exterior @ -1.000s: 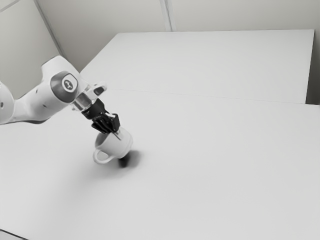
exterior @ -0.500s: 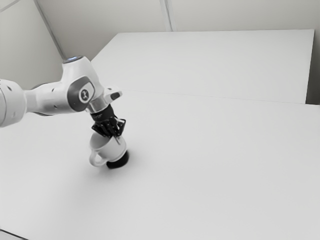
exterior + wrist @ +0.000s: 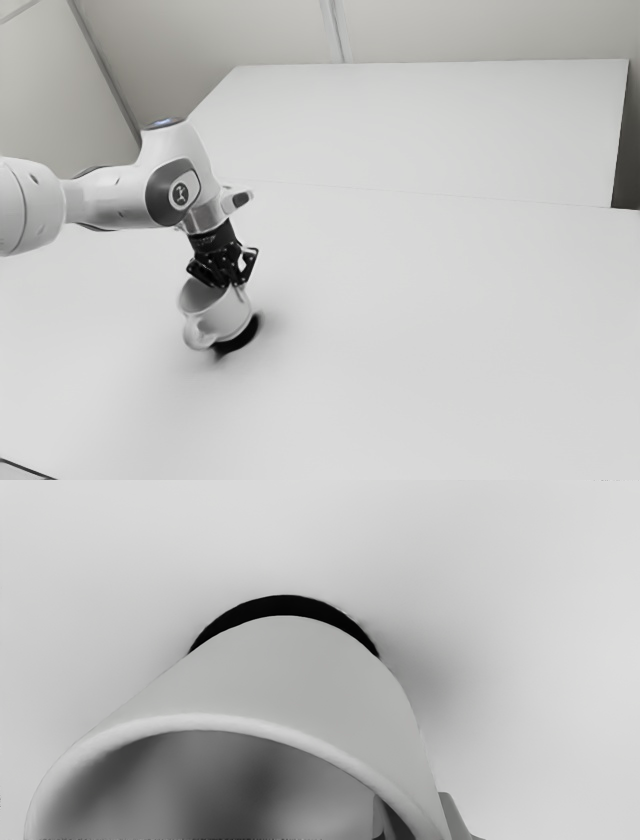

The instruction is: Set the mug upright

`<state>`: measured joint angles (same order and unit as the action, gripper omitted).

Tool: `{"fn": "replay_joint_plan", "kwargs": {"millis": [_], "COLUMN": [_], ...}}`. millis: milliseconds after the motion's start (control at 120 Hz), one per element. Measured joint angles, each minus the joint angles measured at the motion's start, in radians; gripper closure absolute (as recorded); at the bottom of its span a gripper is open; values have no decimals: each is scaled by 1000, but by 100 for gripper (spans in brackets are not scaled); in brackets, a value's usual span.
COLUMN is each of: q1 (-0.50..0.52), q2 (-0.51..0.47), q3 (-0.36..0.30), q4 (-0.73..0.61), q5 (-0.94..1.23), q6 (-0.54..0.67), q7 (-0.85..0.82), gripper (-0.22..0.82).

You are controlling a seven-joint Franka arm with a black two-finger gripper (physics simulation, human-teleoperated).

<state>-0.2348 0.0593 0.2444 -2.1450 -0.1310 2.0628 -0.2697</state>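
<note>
Two fingers [image 3: 240, 292] pinch the mug [image 3: 228, 319] at its rim.

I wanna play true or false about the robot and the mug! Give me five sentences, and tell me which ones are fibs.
1. The robot arm comes in from the exterior view's left. True.
2. The mug is upside down. False: it is tilted, with its opening facing upward and toward the exterior view's left.
3. The tool has one finger inside the mug and one outside. True.
4. The tool is pinching the mug by its handle. False: it is pinching the mug's wall at the rim.
5. The mug is black all over its outside wall. False: that wall is a pale, whitish grey.
</note>
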Motion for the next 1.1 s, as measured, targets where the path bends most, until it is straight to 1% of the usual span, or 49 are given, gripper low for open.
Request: {"fn": "replay_joint_plan", "kwargs": {"millis": [133, 358, 750, 767, 892, 942, 1017, 1100], "q1": [-1, -14, -16, -16, -15, -15, -15, -14], "q2": [23, 92, 164, 165, 172, 171, 167, 157], "q3": [1, 3, 3, 3, 3, 3, 3, 4], "q4": [23, 84, 159, 162, 175, 179, 181, 181], "q5": [14, 40, 48, 48, 41, 39, 37, 34], "q6": [-17, -51, -70, -71, -81, -84, -87, -89], "q7": [-33, -73, -114, -115, -119, -120, -121, -122], "gripper": [73, 73, 74, 71, 43, 34, 24, 16]}}
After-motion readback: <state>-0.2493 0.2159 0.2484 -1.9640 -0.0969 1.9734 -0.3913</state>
